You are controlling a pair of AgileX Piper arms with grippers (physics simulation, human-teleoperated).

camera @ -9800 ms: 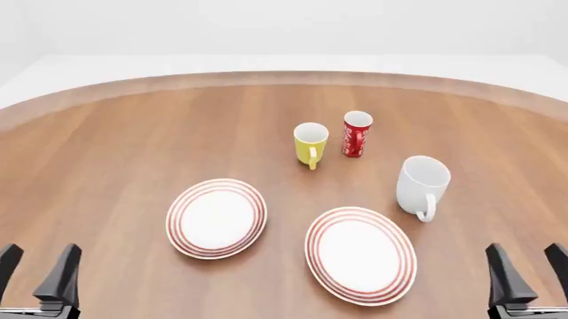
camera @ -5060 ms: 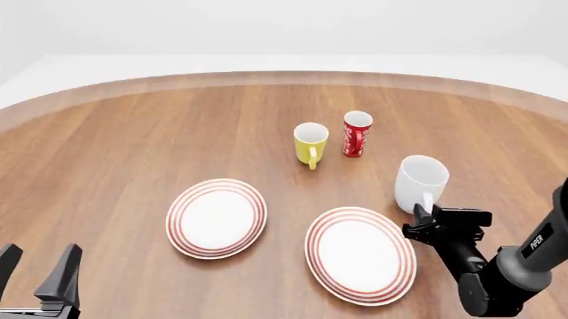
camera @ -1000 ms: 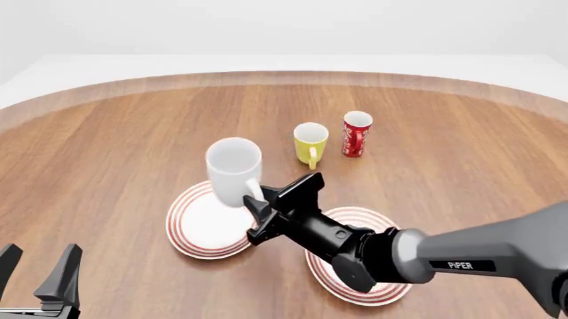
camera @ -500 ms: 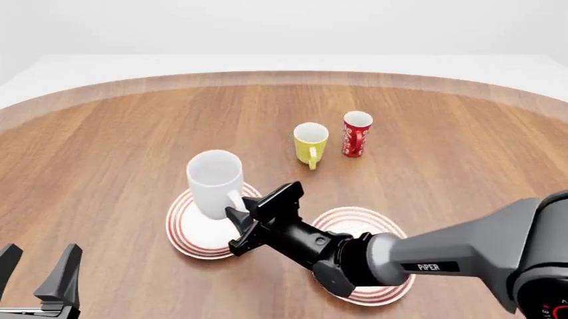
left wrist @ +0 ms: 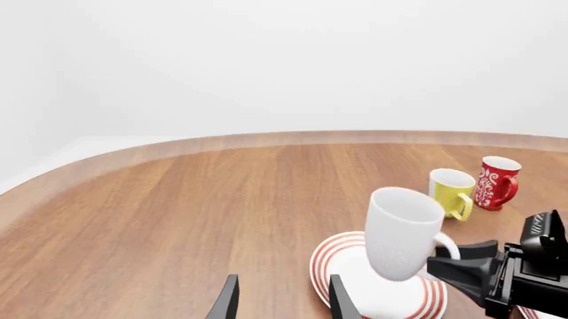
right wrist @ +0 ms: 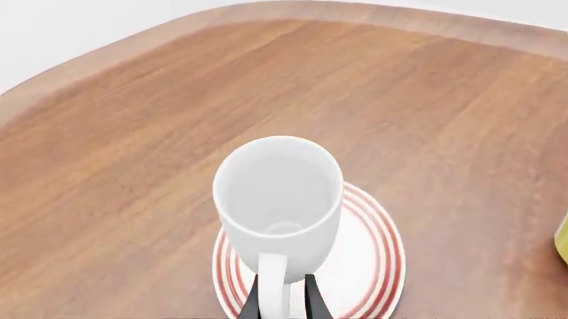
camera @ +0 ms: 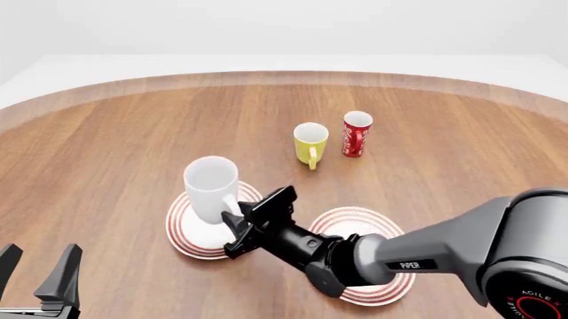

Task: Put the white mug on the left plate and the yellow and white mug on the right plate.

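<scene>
My left end effector (camera: 37, 282) sits idle at lower left, fingers apart. Left of centre, the white mug (camera: 210, 189) is over the left plate (camera: 188, 234), my right end effector (camera: 238, 224) clamped on its handle. The yellow and white mug (camera: 310, 143) stands on the counter (camera: 106, 146), upper centre.

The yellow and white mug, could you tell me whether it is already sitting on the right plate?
No, the yellow and white mug stands on bare table beyond the right plate, beside the red mug.

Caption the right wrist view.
Right gripper holds the white mug by its handle over the left plate.
</scene>
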